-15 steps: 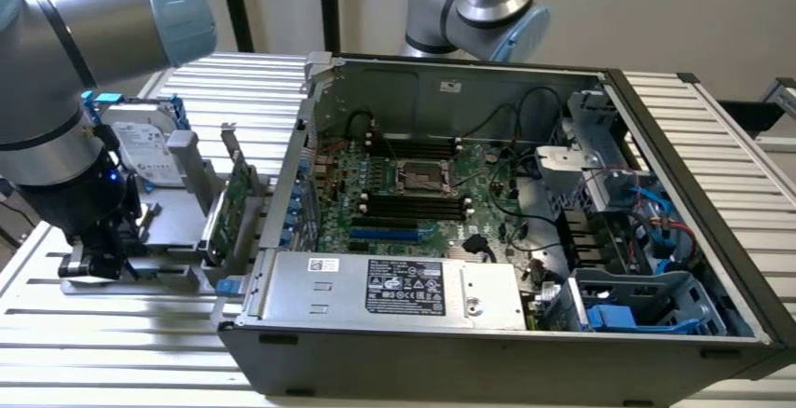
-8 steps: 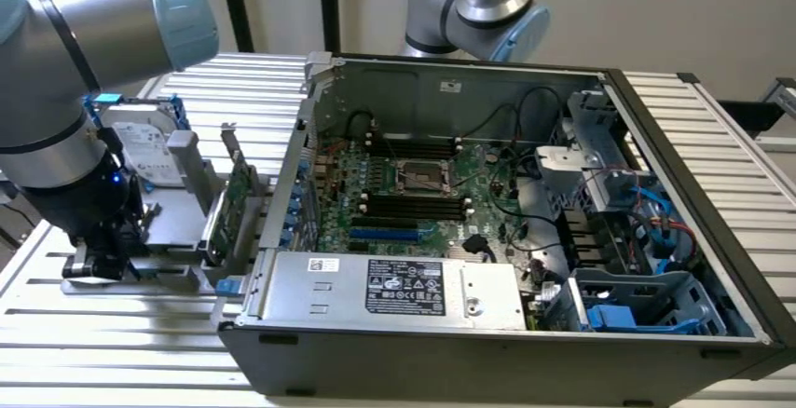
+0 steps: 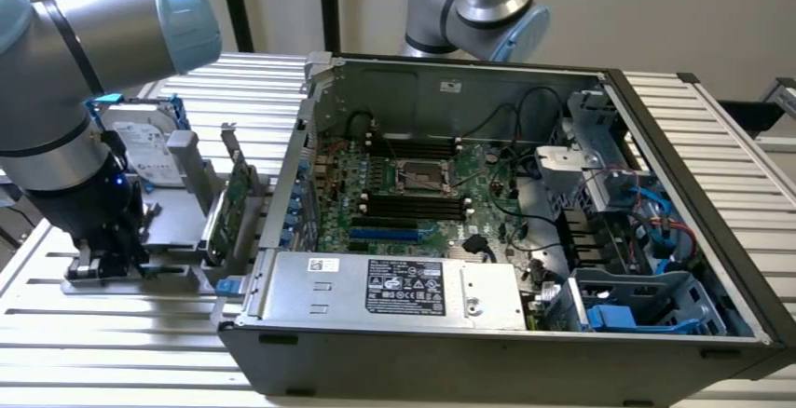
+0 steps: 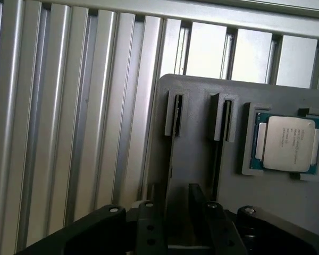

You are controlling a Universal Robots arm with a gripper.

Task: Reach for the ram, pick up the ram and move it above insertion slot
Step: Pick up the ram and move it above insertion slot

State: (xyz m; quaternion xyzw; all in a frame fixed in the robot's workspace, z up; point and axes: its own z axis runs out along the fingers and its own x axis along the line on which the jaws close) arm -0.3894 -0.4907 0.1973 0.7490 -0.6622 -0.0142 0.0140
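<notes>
Two parted fingers of the gripper (image 4: 176, 194) straddle the ram (image 4: 172, 149), stood on edge in its holder (image 4: 194, 159), evidently for access.

Ram (image 4: 171, 159): seen edge-on as a thin dark strip; board colour and chips cannot be made out. It stands upright on its long edge, seated in a narrow slot of the grey holder (image 4: 196, 159), with one end in a raised guide. Of the holder's two slots, it is in the one farther from the processor chip (image 4: 288, 143).
</notes>
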